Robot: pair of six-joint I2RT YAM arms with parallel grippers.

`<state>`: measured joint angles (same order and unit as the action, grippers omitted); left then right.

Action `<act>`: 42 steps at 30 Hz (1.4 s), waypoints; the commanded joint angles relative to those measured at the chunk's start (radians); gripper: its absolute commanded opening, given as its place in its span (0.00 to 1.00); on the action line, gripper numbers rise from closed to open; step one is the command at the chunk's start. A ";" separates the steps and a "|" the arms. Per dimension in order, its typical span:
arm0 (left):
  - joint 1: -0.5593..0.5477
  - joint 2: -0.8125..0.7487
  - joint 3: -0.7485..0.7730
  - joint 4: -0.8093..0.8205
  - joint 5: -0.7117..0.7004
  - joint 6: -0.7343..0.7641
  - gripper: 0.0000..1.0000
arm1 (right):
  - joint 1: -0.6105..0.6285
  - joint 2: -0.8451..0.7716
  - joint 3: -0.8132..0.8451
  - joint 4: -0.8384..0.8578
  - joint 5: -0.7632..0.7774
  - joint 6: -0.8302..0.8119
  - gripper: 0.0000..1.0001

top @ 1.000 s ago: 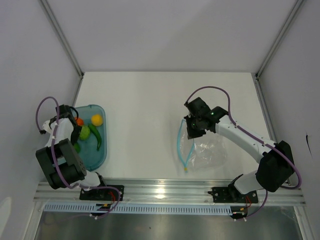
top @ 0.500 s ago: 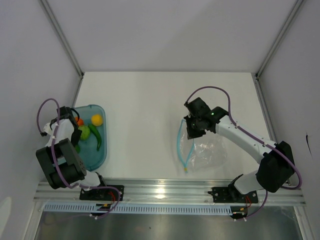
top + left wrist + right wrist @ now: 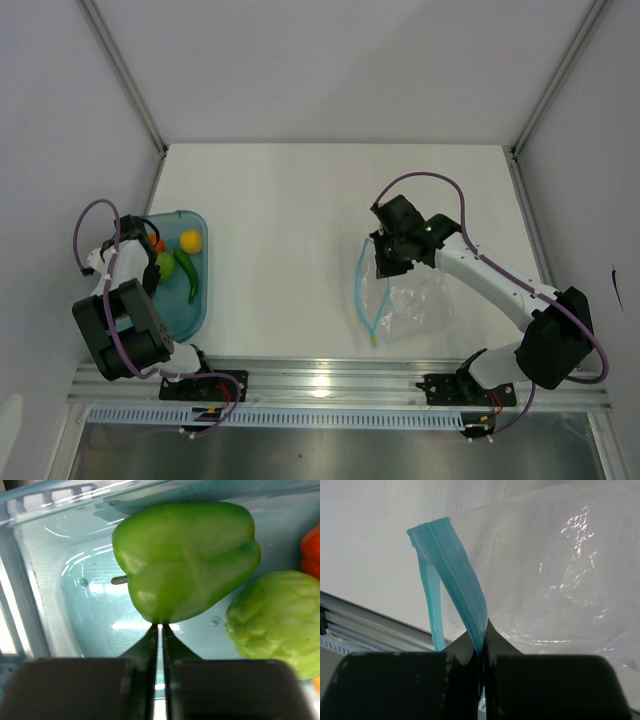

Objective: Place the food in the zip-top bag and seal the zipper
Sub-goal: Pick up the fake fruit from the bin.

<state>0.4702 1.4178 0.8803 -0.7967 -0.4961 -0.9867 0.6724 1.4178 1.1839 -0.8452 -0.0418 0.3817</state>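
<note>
The food lies in a teal tray (image 3: pixel 195 305) at the left: a yellow piece (image 3: pixel 190 240), an orange one (image 3: pixel 158 243), a green round one (image 3: pixel 166 266) and a slim green chili (image 3: pixel 191 282). My left gripper (image 3: pixel 150 264) is down in the tray and shut. Its tips (image 3: pixel 160 626) touch the lower edge of a green pepper (image 3: pixel 185 560), with nothing seen between them. A bumpy green fruit (image 3: pixel 275 622) lies beside it. My right gripper (image 3: pixel 385 262) is shut on the zipper (image 3: pixel 462 585), lifting one side of the mouth of the zip-top bag (image 3: pixel 415 310) off the table.
The metal rail (image 3: pixel 330 380) runs along the near edge, just below the bag's lower corner. White walls enclose the table on the left, right and back. The tray's wall (image 3: pixel 30 580) stands close to my left fingers.
My left gripper has gone from open to shut at the green pepper. The tray and its food have shifted slightly left. The right arm and bag have barely moved.
</note>
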 commanded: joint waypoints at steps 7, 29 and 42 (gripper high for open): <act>0.010 -0.095 -0.007 -0.003 -0.004 0.039 0.01 | 0.004 -0.036 0.006 -0.011 0.014 0.019 0.00; 0.008 -0.097 0.080 0.192 0.224 0.325 0.85 | -0.002 -0.025 -0.014 0.014 -0.010 -0.007 0.00; -0.004 0.082 0.164 0.269 0.318 0.341 0.85 | -0.002 -0.003 -0.009 0.018 -0.021 0.005 0.00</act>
<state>0.4709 1.4738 1.0065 -0.5587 -0.2100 -0.6621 0.6720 1.4120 1.1667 -0.8394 -0.0456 0.3882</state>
